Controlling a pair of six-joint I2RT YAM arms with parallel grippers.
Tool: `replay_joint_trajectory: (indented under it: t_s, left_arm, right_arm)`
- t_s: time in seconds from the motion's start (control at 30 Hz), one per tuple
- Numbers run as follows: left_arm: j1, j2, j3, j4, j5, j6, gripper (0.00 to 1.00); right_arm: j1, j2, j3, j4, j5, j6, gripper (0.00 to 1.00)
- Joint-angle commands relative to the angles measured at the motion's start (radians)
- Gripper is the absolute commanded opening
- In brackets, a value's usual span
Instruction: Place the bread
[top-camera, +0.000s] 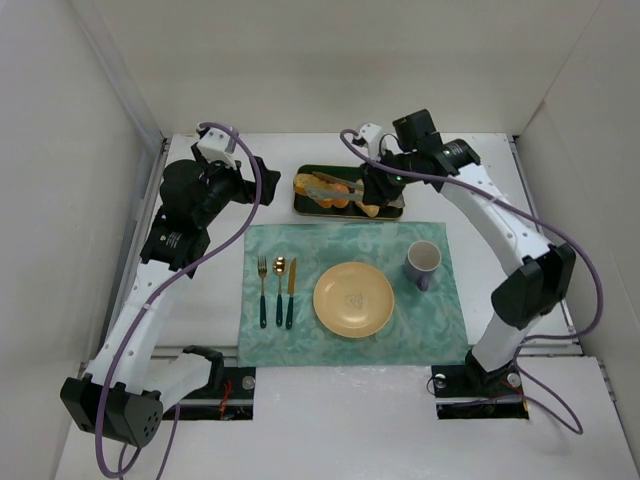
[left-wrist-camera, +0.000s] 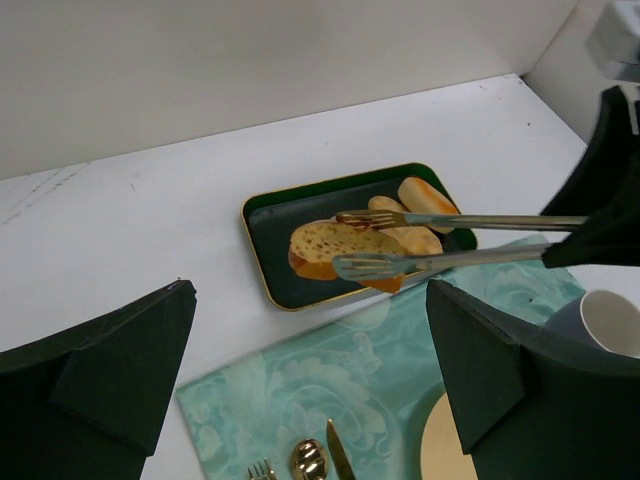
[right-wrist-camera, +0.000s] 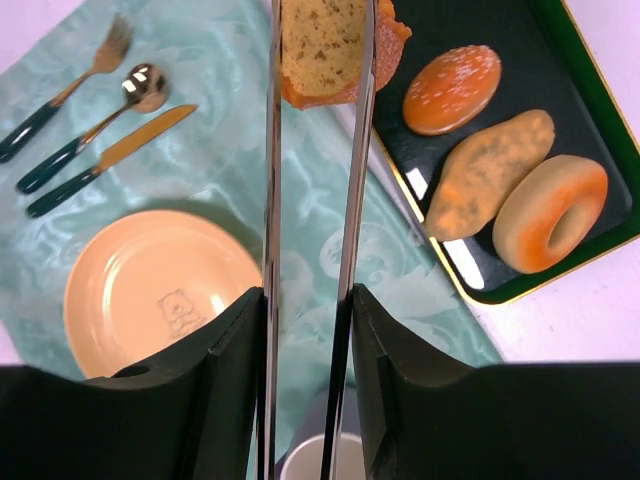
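While our right hand (right-wrist-camera: 310, 345) is clamped tight on a pair of metal tongs (right-wrist-camera: 355, 150), the tong tips pinch the bread (right-wrist-camera: 320, 45) at the near edge of the dark green tray (right-wrist-camera: 505, 25). We cannot tell whether the slice is lifted clear. A round orange bun (right-wrist-camera: 452, 88), a pale roll (right-wrist-camera: 488, 172) and a doughnut (right-wrist-camera: 550, 212) lie in that tray. Our left hand (left-wrist-camera: 310, 380) hovers above the tabletop (left-wrist-camera: 130, 230) with its fingers spread apart, gripping nothing.
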Motion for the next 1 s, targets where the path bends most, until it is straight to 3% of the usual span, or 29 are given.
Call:
replay_joint_trajectory:
  t_s: [0.0, 0.43, 0.73, 0.97]
  left_arm:
    - [-0.003, -0.009, -0.004, 0.042, -0.006, 0.0, 1.0]
    - [-0.003, 0.011, -0.004, 0.042, -0.015, 0.009, 1.0]
    - [-0.003, 0.011, -0.004, 0.042, -0.015, 0.009, 1.0]
    - [-0.003, 0.011, -0.004, 0.042, -0.025, 0.018, 1.0]
  right_arm:
    - [0.011, -0.123, -0.07, -0.002, -0.069, -0.052, 0.42]
    - [0.011, -0.502, -0.46, -0.117, -0.129, -0.254, 0.42]
    - [0.02, -0.614, -0.63, -0.168, -0.129, -0.366, 0.42]
    - [0.02, -0.648, -0.641, -0.22, -0.129, -0.457, 0.42]
